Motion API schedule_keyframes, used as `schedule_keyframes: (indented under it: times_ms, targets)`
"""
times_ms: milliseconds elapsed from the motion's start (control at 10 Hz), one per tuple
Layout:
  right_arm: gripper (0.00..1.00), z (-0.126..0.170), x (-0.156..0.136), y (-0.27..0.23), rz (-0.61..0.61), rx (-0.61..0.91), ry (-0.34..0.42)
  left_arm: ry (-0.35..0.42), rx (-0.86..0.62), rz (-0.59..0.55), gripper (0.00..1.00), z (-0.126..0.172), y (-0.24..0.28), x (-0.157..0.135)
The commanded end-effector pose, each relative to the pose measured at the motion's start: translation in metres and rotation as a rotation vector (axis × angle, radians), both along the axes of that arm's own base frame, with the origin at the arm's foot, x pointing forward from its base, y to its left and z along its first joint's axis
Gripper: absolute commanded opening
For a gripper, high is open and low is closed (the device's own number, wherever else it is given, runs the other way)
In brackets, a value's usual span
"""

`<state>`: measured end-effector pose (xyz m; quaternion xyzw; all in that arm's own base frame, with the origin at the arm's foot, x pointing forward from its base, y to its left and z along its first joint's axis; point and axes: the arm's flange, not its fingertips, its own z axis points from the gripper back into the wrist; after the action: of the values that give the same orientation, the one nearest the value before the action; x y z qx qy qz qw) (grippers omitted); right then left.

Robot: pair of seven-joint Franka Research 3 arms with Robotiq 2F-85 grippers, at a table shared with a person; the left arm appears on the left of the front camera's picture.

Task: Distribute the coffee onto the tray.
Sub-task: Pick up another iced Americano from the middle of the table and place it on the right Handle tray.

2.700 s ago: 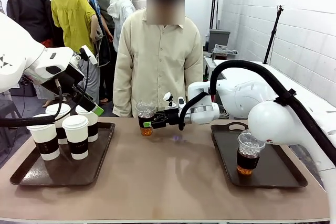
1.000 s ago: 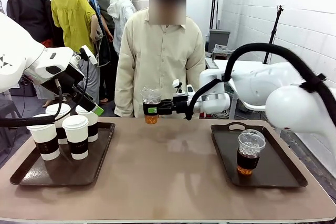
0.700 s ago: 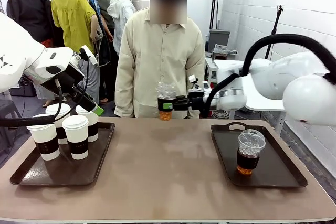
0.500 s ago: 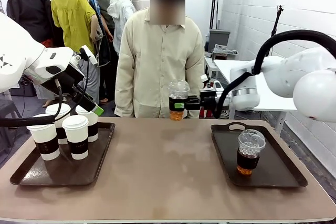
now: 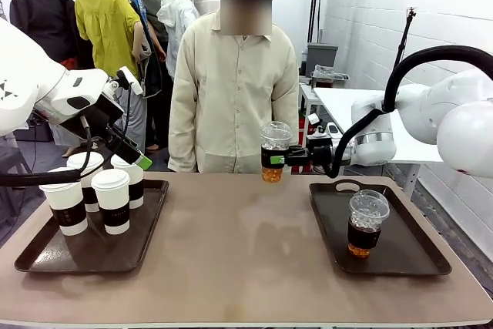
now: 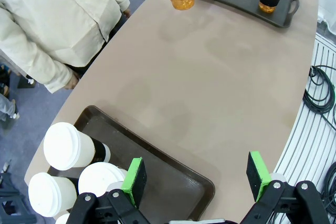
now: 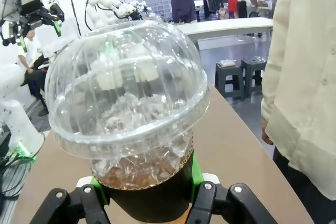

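2 clear dome-lidded cups show: 1 stands on the right tray (image 5: pixel 400 263), the other cup (image 5: pixel 274 152) hangs above the table's far edge, clamped at its dark sleeve by the right gripper (image 5: pixel 279 158), in front of the person (image 5: pixel 231 82). The left gripper (image 6: pixel 197 174) hangs with fingers spread wide over the left tray (image 5: pixel 46 256), which carries what look like 4 white lidded cups (image 5: pixel 113 200).

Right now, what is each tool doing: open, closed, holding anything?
Left tool: open, holding nothing, above the tray with the paper cups.
Right tool: closed on an iced coffee cup, held above the table.
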<state>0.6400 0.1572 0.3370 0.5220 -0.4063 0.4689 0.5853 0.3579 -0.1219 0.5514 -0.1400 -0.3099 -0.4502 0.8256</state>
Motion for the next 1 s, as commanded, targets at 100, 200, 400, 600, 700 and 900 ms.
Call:
schedule_keyframes:
  times_ms: [100, 200, 400, 600, 700, 900]
  targets:
    - [0.65, 0.003, 0.001, 0.002, -0.007, 0.006, -0.004, 0.003, 0.009, -0.006, 1.0, 0.001, 0.002, 0.002]
    - [0.65, 0.003, 0.001, 0.002, -0.007, 0.006, -0.004, 0.003, 0.009, -0.006, 1.0, 0.001, 0.002, 0.002]
    - [0.65, 0.003, 0.001, -0.016, -0.028, -0.015, -0.028, 0.003, 0.009, -0.006, 1.0, 0.001, 0.002, 0.002]
    - [0.65, 0.005, 0.001, -0.05, -0.07, -0.007, -0.034, 0.003, 0.009, -0.006, 1.0, 0.001, 0.002, 0.002]
    - [0.65, 0.005, 0.002, -0.065, -0.091, 0.011, -0.024, 0.003, 0.009, -0.006, 1.0, 0.001, 0.002, 0.002]
    - [0.65, 0.004, 0.001, -0.092, -0.116, 0.0, -0.04, 0.003, 0.009, -0.006, 1.0, 0.001, 0.002, 0.002]
